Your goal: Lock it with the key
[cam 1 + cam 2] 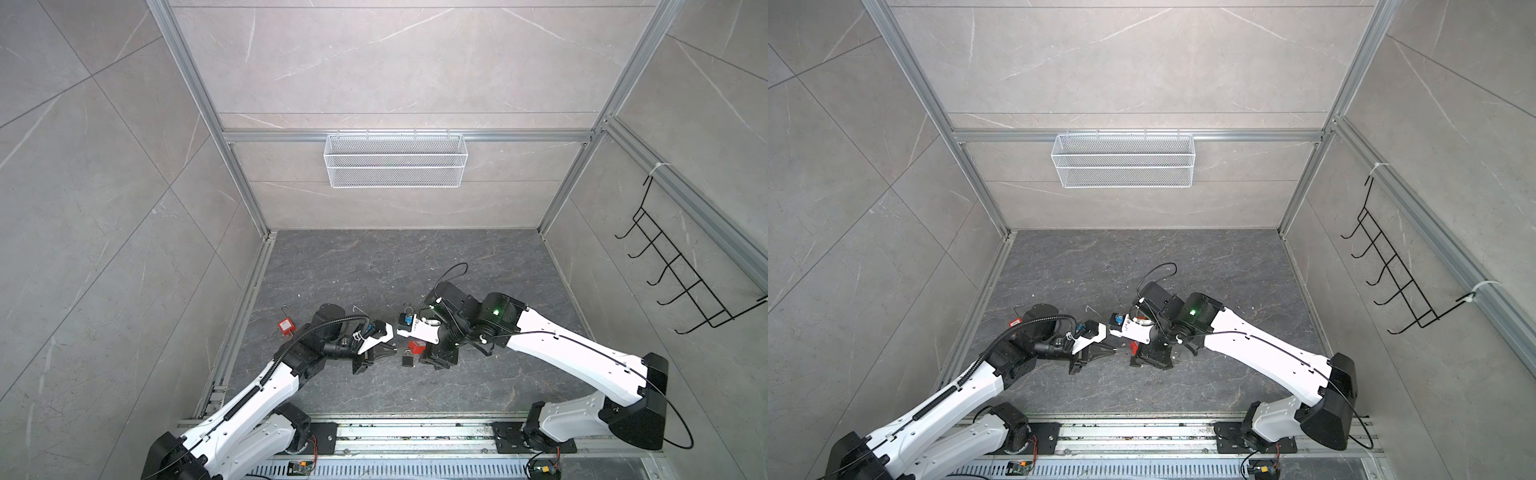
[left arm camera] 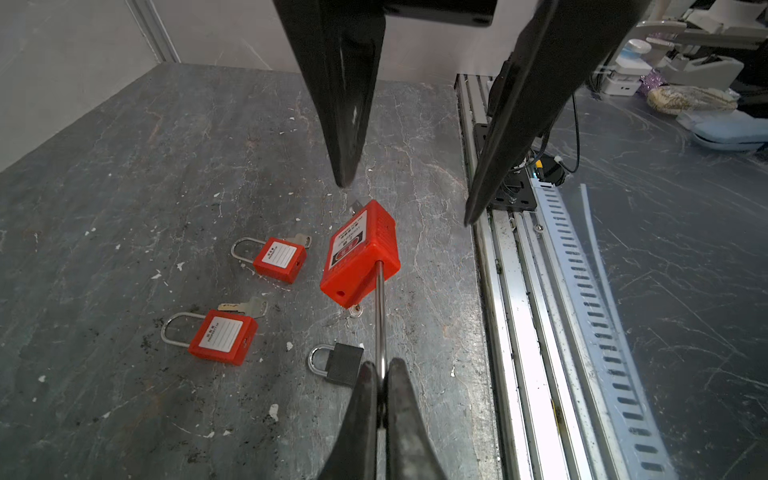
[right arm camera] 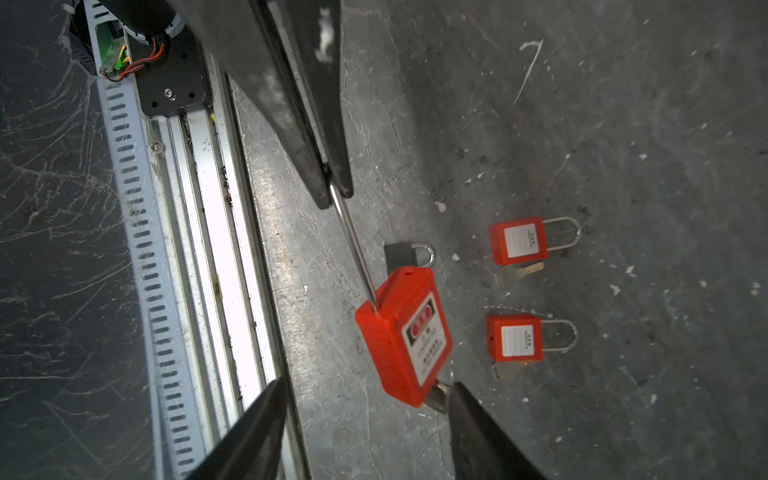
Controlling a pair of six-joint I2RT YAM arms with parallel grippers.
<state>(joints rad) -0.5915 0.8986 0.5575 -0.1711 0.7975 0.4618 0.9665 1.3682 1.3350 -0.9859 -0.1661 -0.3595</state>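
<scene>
Shackle of the red padlock is clamped in my left gripper to steady the body; from three o'clock, my right gripper stands apart around the key, ready for turning.

We are holding the big lock above the table, between left gripper and right gripper. Two small locks are lying side by side, a tiny lock nearby.
</scene>
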